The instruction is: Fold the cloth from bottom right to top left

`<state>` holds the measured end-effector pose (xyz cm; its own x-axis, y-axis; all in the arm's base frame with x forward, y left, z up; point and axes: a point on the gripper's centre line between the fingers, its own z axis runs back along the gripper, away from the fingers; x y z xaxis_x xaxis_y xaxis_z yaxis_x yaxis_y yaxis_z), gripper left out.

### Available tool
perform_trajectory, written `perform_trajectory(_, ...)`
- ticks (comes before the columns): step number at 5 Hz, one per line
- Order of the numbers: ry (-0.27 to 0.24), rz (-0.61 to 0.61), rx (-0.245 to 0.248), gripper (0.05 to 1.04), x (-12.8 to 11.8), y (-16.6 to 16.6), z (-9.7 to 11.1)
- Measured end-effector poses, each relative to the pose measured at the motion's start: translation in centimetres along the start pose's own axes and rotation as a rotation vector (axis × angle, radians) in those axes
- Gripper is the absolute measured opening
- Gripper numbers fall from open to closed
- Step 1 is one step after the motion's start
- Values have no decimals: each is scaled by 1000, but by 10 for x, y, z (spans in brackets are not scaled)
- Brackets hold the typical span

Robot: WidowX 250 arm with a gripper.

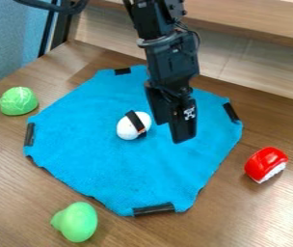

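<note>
No words, letters or numbers can be read. One printed sign shows: a small black-and-white square marker [189, 113] with a blocky pattern, on the outer side of the black gripper [173, 129], near its lower end. It sits slightly tilted and faces the camera. The blocks in its pattern are too small to make out one by one.

Black robot arm, boxy segments, thin cable, small white printed marking
</note>
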<state>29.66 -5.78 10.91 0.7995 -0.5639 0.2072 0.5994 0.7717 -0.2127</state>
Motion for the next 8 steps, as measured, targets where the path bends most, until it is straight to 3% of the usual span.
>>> perform_trajectory(2, 57, -26, -32, 999, -13, -8, -22)
perform_trajectory(4, 141, -230, 18, 999, -16, -27, -37)
perform_trajectory(5, 155, -320, 69, 999, -26, -31, -41)
perform_trajectory(8, 135, -381, 106, 999, -58, -31, -60)
